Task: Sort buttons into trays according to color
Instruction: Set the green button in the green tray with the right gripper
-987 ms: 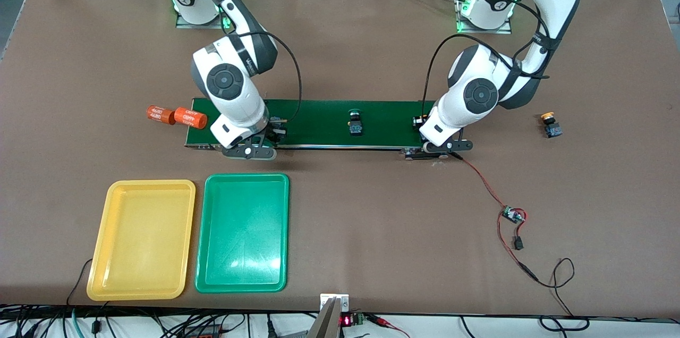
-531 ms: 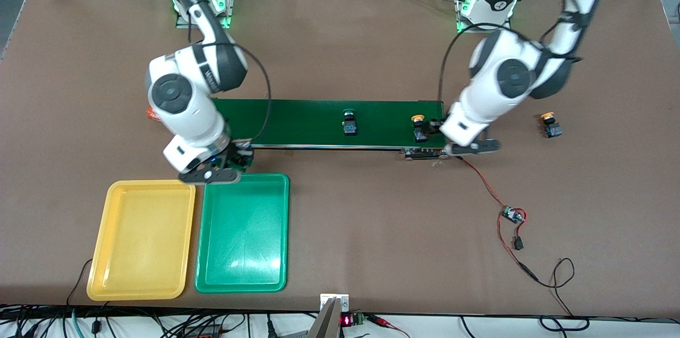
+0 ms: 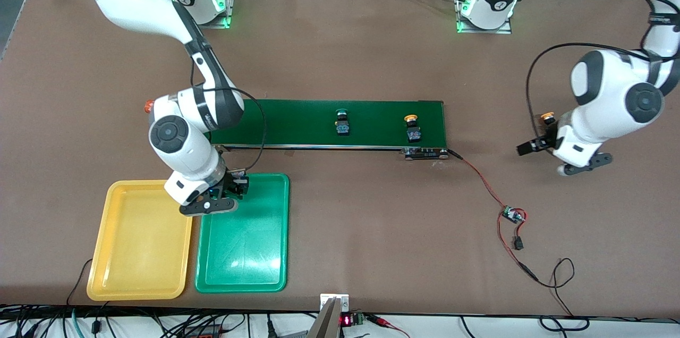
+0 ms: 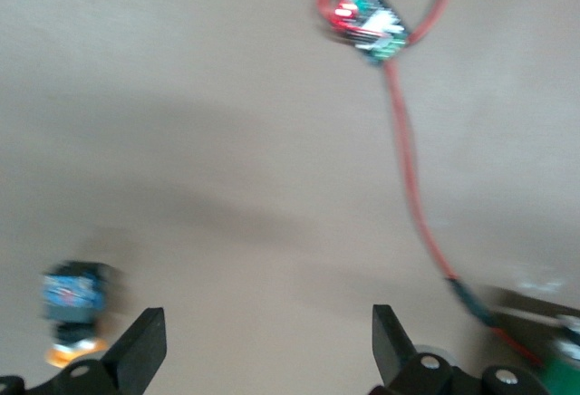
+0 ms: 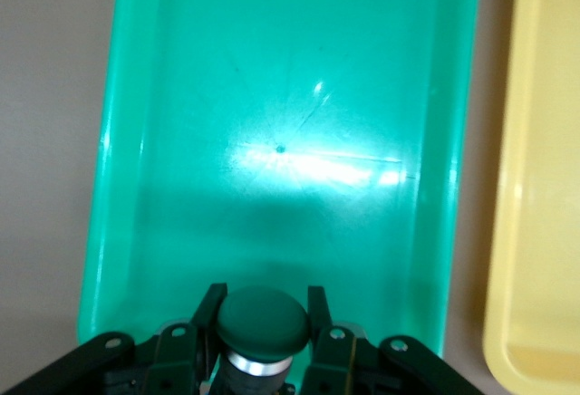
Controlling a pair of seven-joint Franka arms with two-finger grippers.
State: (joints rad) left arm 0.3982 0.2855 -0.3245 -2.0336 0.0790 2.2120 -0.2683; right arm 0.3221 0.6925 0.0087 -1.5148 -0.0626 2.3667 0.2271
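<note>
My right gripper (image 3: 239,185) (image 5: 263,309) is shut on a green-capped button (image 5: 263,324) and hangs over the green tray (image 3: 244,242) (image 5: 272,96), at its end toward the belt. The yellow tray (image 3: 141,237) (image 5: 544,187) lies beside it. On the dark-green belt (image 3: 297,123) stand a green button (image 3: 342,123) and a yellow button (image 3: 411,128). Another yellow button (image 3: 547,117) (image 4: 72,309) sits on the table toward the left arm's end. My left gripper (image 3: 534,144) (image 4: 267,341) is open over bare table next to it, holding nothing.
An orange cylinder (image 3: 147,106) peeks out past the right arm at the belt's end. A small circuit board (image 3: 512,215) (image 4: 367,24) with red and black wires (image 3: 481,181) lies on the table, running from the belt's other end toward the front camera.
The right arm carried the green button from the belt to over the green tray. The left gripper opened, left a yellow button on the belt and swung to the table's end. The belt's buttons shifted along.
</note>
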